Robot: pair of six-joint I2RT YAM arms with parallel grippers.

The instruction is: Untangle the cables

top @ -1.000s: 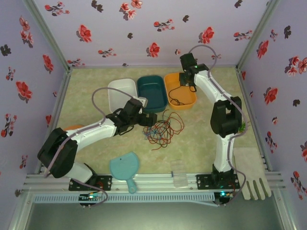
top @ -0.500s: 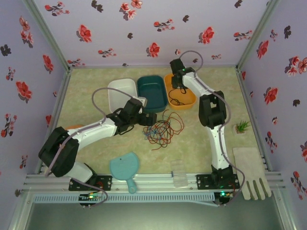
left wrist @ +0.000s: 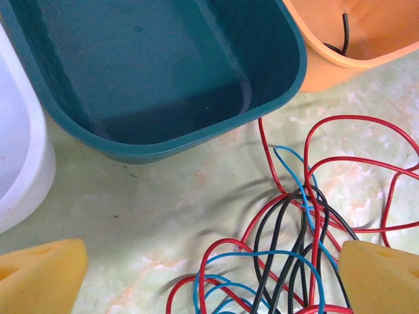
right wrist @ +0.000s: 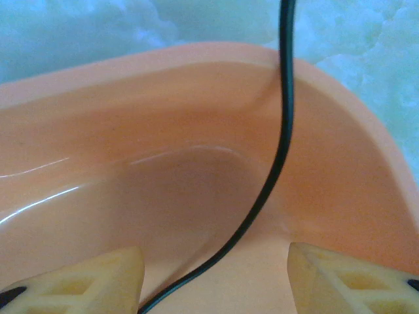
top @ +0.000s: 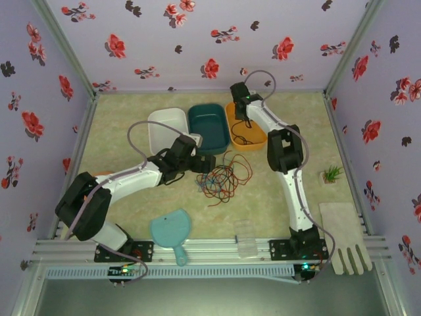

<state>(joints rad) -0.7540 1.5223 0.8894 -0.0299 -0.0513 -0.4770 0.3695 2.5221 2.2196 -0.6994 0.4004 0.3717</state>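
The cables (top: 223, 178) lie as one red, blue and black tangle on the table in front of the bins. My left gripper (top: 206, 164) hovers open at the tangle's left edge. In the left wrist view the tangle (left wrist: 308, 229) spreads between my left gripper's (left wrist: 209, 281) yellow fingertips (left wrist: 39, 275), touching neither. One black cable (top: 246, 139) lies in the orange bin (top: 262, 137). My right gripper (top: 241, 120) reaches down into that bin. In the right wrist view this black cable (right wrist: 278, 163) runs loose between the wide-apart pads (right wrist: 353, 278) of my right gripper (right wrist: 216, 281).
A white bin (top: 161, 125) and a teal bin (top: 209, 126) stand left of the orange one, both close behind my left gripper. A light-blue paddle (top: 171, 229) and a small clear box (top: 247, 239) lie near the front edge. A green sprig (top: 331, 174) sits at the right.
My right arm has swung left and folded in over the orange bin, and its jaws have widened around the black cable. The left arm and the tangle have stayed put.
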